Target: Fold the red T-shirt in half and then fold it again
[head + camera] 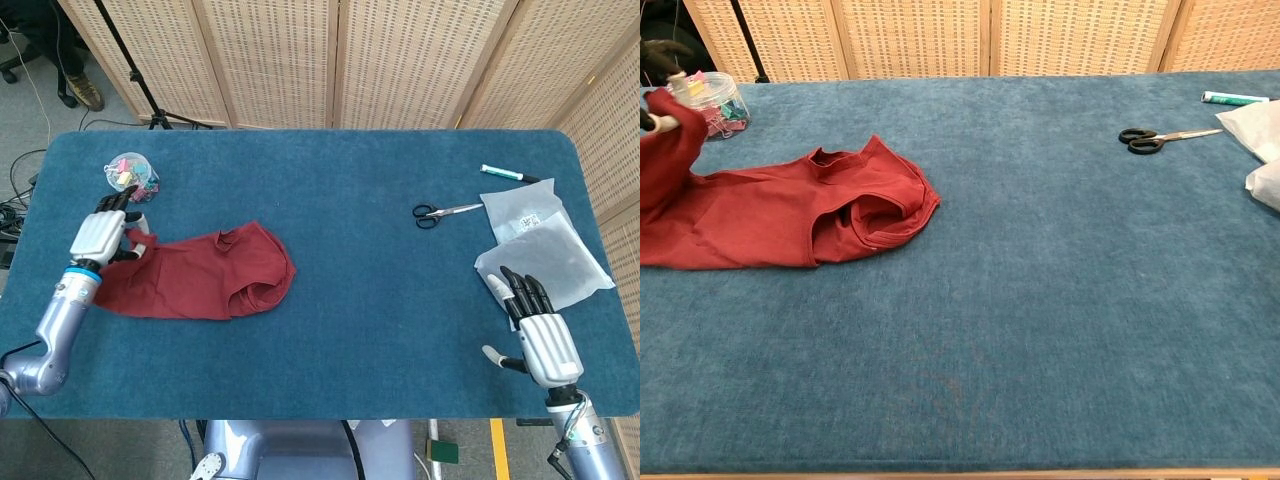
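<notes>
Left hand (103,233) at left-centre of the head view, fingers closed on the left end of the red T-shirt (200,276), cloth lifted off the table there. Chest view shows only dark fingertips at the top-left corner with a raised hump of red fabric under them. Rest of the shirt lies flat on the blue table cover (360,330) in the left half of the frame, a long narrow band running left to right, collar and bunched sleeve at its right end, roughly left of centre. Just above the left hand, upper left: clear round tub of coloured binder clips (131,177), close to the fingertips, can't tell if touching.

Right hand (533,325) at lower right of the head view, near the front table edge, palm down, fingers straight and slightly spread, holding nothing. Fingertips at or over the near edge of a clear plastic bag (545,263); contact unclear. A second plastic bag (524,214) above it, partly overlapped. Scissors (443,212) just left of that bag, black handles to the left. A marker pen (508,174) above, upper right. Wicker screen panels (330,60) across the top.
</notes>
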{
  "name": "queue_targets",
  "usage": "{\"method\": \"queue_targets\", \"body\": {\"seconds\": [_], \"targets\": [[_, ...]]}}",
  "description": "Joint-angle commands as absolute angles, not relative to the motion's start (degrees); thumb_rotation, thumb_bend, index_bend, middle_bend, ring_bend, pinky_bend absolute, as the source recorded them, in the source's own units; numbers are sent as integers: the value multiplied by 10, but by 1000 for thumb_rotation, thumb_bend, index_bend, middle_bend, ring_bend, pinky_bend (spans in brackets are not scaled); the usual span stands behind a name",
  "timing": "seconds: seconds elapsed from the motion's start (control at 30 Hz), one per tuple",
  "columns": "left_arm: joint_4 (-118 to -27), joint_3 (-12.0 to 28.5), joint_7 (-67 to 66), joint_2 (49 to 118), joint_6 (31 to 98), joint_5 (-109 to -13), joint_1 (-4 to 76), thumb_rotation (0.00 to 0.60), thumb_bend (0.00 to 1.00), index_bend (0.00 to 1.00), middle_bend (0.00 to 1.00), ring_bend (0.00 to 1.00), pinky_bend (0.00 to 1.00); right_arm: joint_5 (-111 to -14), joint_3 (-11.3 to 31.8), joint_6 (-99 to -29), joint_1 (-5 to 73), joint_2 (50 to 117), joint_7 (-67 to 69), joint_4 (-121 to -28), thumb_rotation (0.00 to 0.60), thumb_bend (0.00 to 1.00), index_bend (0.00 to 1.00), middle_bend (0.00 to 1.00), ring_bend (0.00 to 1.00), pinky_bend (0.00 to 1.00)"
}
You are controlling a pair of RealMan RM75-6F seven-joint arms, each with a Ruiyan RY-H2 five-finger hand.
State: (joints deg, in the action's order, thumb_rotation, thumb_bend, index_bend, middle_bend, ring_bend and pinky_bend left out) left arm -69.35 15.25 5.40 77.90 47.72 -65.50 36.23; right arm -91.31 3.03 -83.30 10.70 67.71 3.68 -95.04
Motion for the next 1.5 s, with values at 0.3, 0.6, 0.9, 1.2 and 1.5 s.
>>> {"method": "queue_targets", "body": {"seconds": [0.3, 0.6, 0.9, 1.2, 1.5], "targets": [[-715, 177, -78, 852, 491, -562, 427, 600, 603, 767, 0, 0, 0, -915, 30, -834, 107, 673, 48, -951, 600, 0, 0, 0, 0, 37], [-674, 188, -113, 898, 488, -532, 466, 600, 603, 767, 0, 0, 0, -909, 33, -830, 108, 672, 51, -949, 600, 0, 0, 0, 0, 37], [-627, 191, -123, 939, 466, -511, 498, 600, 600, 767, 0, 0, 0, -900, 36, -826, 109, 673, 51, -947, 600, 0, 0, 0, 0, 37], [-608, 191, -113, 967, 461, -501, 505, 600, 123, 0, 0, 0, 0, -896, 37, -822, 110, 673, 53, -945, 600, 0, 0, 0, 0, 37], [-615, 193, -3, 952, 501, -595, 486, 600, 0, 0, 0, 0, 0, -899, 36, -823, 110, 673, 52, -946, 600, 0, 0, 0, 0, 37]]}}
